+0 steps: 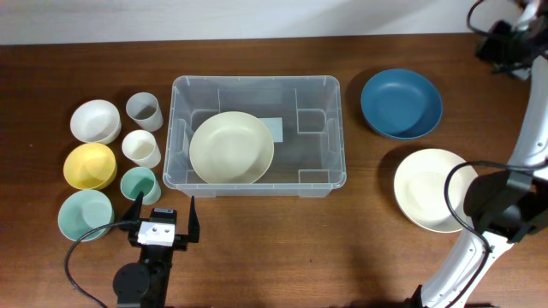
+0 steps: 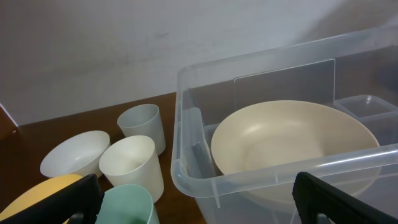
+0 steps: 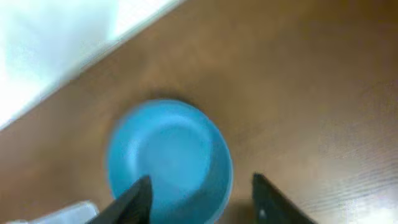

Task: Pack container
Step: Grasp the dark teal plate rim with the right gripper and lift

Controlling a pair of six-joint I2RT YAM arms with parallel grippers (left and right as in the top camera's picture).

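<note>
The clear container (image 1: 257, 79) stands mid-table with a cream bowl (image 1: 231, 147) lying in its left half. In the left wrist view the container's near corner (image 2: 186, 180) and the cream bowl (image 2: 292, 140) fill the right side. My left gripper (image 1: 165, 212) sits just in front of the container's front left corner, open and empty, with its fingers straddling the mint cup and that corner (image 2: 196, 208). High at the back right is my right gripper (image 1: 501, 41). It hangs above the blue bowl (image 3: 168, 155), and its fingers (image 3: 202, 202) are apart with nothing between them.
Left of the container stand a white bowl (image 1: 94, 121), a grey cup (image 1: 144, 110), a white cup (image 1: 140, 148), a yellow bowl (image 1: 89, 165), a mint cup (image 1: 139, 184) and a mint bowl (image 1: 85, 214). On the right lie the blue bowl (image 1: 401, 103) and another cream bowl (image 1: 432, 188).
</note>
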